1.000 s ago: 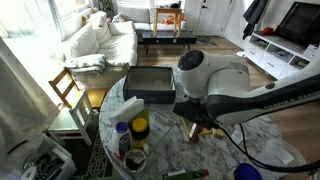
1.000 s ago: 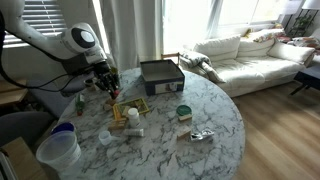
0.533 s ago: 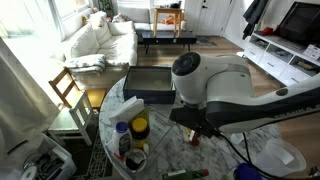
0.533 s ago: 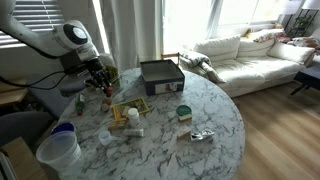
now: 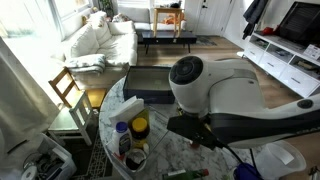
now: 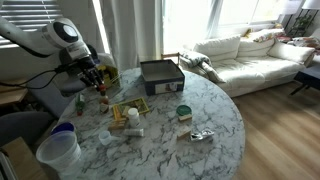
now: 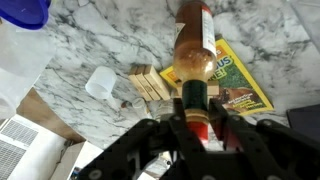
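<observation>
My gripper (image 7: 197,112) is shut on the red-capped neck of a sauce bottle (image 7: 194,45) with amber-brown contents. It holds the bottle standing on the marble table (image 7: 100,40). In an exterior view the gripper (image 6: 94,78) is near the table's edge, and the bottle (image 6: 101,96) stands below it. In an exterior view the arm's bulk hides the jaws. Beside the bottle lie a yellow magazine (image 7: 238,78) and several small wooden blocks (image 7: 150,82). A white cup (image 7: 100,85) lies beside the blocks.
On the round table are a black box (image 6: 160,75), a green-lidded tin (image 6: 183,112), crumpled foil (image 6: 202,135), a blue-capped white bottle (image 6: 131,118) and a blue-lidded plastic tub (image 6: 58,148). A white sofa (image 6: 250,55) stands behind. A wooden chair (image 5: 68,88) is beside the table.
My gripper has moved with the bottle toward the table's edge, away from the black box. The things on the table have not moved.
</observation>
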Motion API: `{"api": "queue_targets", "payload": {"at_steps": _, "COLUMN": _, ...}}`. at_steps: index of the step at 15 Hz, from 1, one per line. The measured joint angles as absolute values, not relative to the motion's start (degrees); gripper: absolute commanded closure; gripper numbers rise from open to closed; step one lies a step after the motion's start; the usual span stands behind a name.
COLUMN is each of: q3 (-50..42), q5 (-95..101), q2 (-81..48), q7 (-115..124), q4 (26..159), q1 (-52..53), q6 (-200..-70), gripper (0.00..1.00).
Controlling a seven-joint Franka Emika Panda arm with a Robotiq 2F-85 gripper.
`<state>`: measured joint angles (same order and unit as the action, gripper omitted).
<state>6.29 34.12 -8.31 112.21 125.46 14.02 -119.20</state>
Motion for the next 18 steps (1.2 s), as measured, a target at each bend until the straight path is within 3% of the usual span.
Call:
{"api": "queue_targets", "payload": {"at_steps": 2, "q3": 6.6, "q5": 34.1, "q2": -7.8, "q7": 112.3, "q4": 126.0, "q1": 14.1, "q6": -119.0, "gripper": 0.34}}
{"api": "queue_targets", "payload": {"at_steps": 6, "q3": 6.8, "q5": 34.1, "q2": -6.3, "q7": 112.3, "q4": 126.8, "q1": 14.0, "q6": -118.8, "gripper": 0.02}}
{"api": "queue_targets", "payload": {"at_steps": 18, "q3": 6.8, "q5": 27.0, "q2": -1.1, "q7": 113.5, "q4": 127.0, "q1": 11.7, "q6": -117.5, "gripper": 0.0}}
